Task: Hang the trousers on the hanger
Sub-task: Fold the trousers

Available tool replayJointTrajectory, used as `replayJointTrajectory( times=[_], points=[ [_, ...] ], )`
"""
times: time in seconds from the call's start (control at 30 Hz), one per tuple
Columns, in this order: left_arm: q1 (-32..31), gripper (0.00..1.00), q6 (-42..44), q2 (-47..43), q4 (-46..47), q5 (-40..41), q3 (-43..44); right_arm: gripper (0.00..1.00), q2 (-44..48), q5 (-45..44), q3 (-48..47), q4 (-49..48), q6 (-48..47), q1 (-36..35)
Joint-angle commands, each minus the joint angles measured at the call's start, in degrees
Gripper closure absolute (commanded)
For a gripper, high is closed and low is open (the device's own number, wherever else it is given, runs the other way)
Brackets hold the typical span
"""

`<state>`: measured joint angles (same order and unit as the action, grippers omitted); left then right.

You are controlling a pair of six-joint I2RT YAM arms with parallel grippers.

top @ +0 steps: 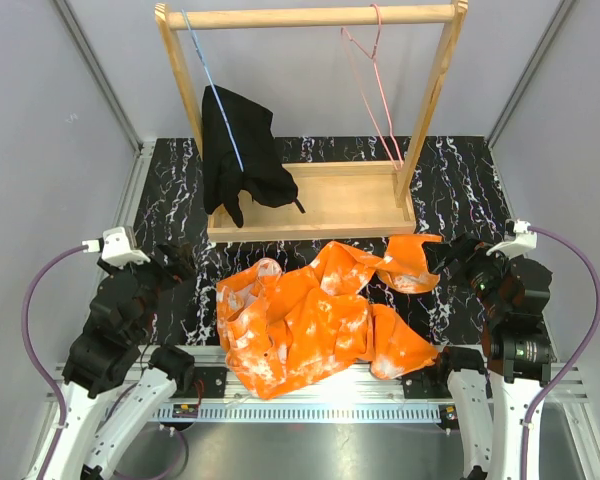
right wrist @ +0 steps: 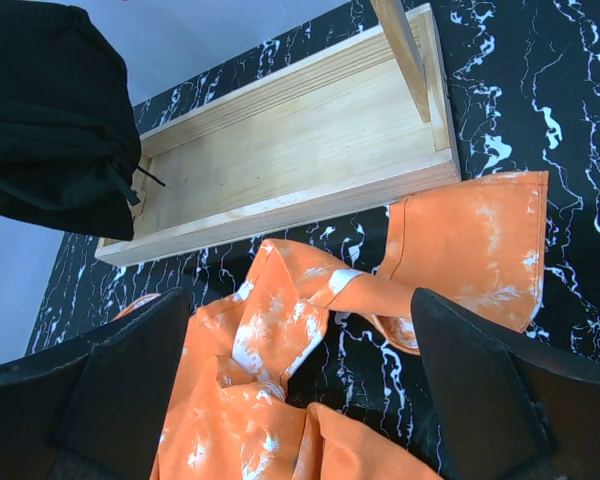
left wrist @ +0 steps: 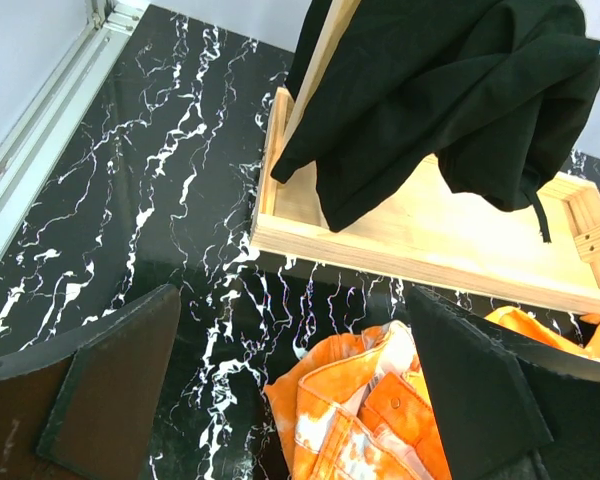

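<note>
One pair of trousers (top: 310,320), one black garment (top: 240,150), one pink hanger (top: 376,40), one blue hanger (top: 202,60), one rack (top: 310,17).

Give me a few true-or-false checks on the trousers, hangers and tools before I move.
1. The orange trousers lie crumpled on the table before the wooden rack. True.
2. The pink hanger lies on the table. False: it hangs from the rack's top rail.
3. The black garment hangs on the light-blue hanger. True.
4. The right tool is shut on the trousers. False: it is open, holding nothing.
5. The left tool is open. True.
</note>
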<state>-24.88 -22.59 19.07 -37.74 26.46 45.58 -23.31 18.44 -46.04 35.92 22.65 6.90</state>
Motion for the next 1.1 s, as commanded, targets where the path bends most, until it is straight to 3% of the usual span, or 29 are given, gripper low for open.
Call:
replayJointTrajectory(
  times=[0.0, 0.7, 0.9, 1.07],
  points=[
    [0.2, 0.01, -0.3, 0.8, 1.0, 0.9, 0.6, 0.0, -0.5, -0.9, 0.2, -0.8, -0.5, -0.2],
    [0.2, 0.01, 0.3, 0.9, 1.0, 0.8, 0.0, 0.0, -1.3, -1.1, 0.2, -0.9, -0.6, -0.2],
    [0.2, 0.01, 0.4, 6.2, 0.8, -2.5, 0.6, 0.0, -3.5, -3.5, 0.0, -0.9, -0.6, -0.2],
    [-0.6, 0.01, -2.0, 12.0, 3.2, -11.8, -0.2, 0.0, -6.5, -5.9, 0.0, -1.0, -0.7, -0.2]
  ],
)
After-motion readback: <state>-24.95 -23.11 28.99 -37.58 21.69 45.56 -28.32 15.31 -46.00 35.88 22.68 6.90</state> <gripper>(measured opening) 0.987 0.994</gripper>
